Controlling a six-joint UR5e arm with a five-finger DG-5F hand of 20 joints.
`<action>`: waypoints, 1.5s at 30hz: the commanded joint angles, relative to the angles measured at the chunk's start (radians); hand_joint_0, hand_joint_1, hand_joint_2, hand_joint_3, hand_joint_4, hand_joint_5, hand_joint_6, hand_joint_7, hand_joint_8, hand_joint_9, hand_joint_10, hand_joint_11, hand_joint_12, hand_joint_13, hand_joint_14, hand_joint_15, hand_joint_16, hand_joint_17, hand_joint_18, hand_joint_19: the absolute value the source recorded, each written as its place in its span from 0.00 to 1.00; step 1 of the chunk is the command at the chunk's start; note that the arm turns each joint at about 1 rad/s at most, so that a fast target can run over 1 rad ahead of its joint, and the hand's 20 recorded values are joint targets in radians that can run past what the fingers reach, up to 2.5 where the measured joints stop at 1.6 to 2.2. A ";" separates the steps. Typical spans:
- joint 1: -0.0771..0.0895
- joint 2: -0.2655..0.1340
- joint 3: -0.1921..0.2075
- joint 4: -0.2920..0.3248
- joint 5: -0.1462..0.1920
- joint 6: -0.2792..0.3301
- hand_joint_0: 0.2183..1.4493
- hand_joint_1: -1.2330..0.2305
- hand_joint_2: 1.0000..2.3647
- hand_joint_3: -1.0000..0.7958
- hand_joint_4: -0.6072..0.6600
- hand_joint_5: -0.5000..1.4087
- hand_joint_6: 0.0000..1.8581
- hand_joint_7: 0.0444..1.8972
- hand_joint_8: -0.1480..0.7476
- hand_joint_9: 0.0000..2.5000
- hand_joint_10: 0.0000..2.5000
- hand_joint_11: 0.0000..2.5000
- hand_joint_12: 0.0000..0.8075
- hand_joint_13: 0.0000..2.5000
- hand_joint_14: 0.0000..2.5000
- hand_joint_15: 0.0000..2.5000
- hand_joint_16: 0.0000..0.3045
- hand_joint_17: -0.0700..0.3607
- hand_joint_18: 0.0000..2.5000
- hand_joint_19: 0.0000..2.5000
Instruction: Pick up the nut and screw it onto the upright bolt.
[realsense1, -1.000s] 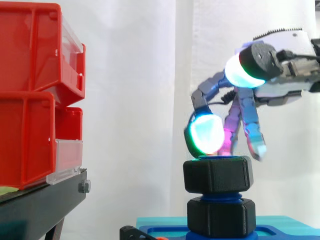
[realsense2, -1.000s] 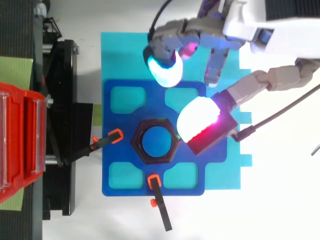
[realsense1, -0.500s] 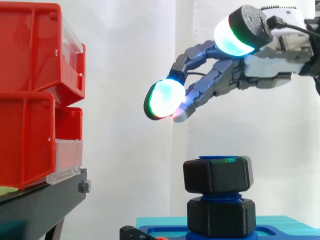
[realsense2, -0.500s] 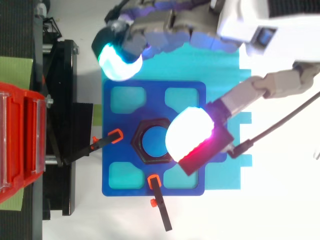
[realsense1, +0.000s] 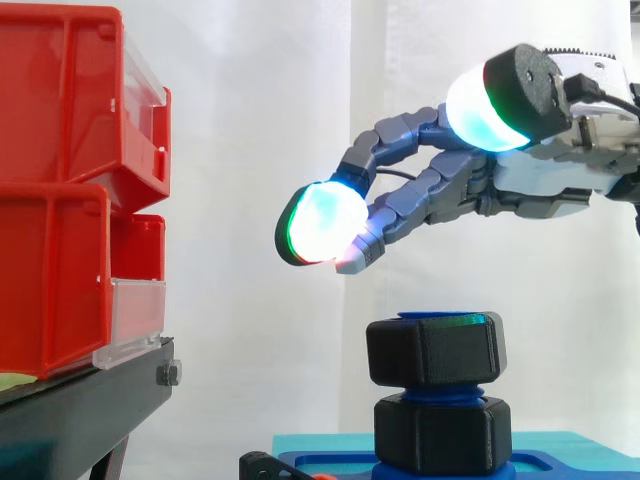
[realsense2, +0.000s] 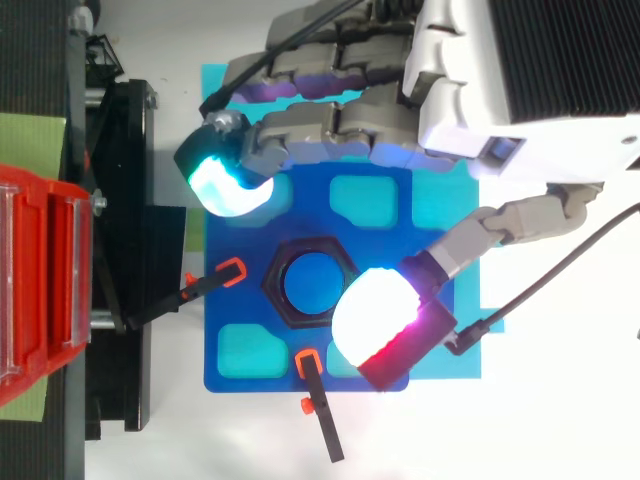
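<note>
A white tabletop (realsense2: 560, 420) is seen, on which a cyan base plate (realsense1: 320, 441) is laid flat. A blue fixture plate (realsense2: 230, 310) is set upon it. A black stand (realsense2: 130, 200) is placed just beside them.

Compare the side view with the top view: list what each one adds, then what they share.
Side view: heights. The black hexagonal nut sits at the top of the blue upright bolt, above a second black nut; the robot hand hangs clear above, touching nothing. Top view: layout. The nut rings the bolt's round end on a blue base plate with teal pockets and two orange-tipped black clamps. Shared: the open hand, the nut, the red plastic bins.
</note>
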 joint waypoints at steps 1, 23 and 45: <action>-0.003 0.000 -0.001 -0.018 -0.007 0.000 0.17 0.65 0.00 0.28 0.59 0.18 0.27 0.35 0.43 0.26 0.00 0.00 0.46 0.15 0.00 0.00 0.19 0.46 0.07 0.09; 0.002 -0.002 -0.032 -0.009 -0.003 0.000 0.18 0.63 0.00 0.28 0.64 0.21 0.27 0.42 0.44 0.29 0.00 0.00 0.45 0.15 0.00 0.00 0.18 0.46 0.06 0.08; 0.019 -0.003 -0.032 -0.010 -0.003 -0.002 0.19 0.62 0.00 0.28 0.63 0.20 0.27 0.42 0.44 0.30 0.00 0.00 0.45 0.16 0.00 0.00 0.18 0.45 0.07 0.08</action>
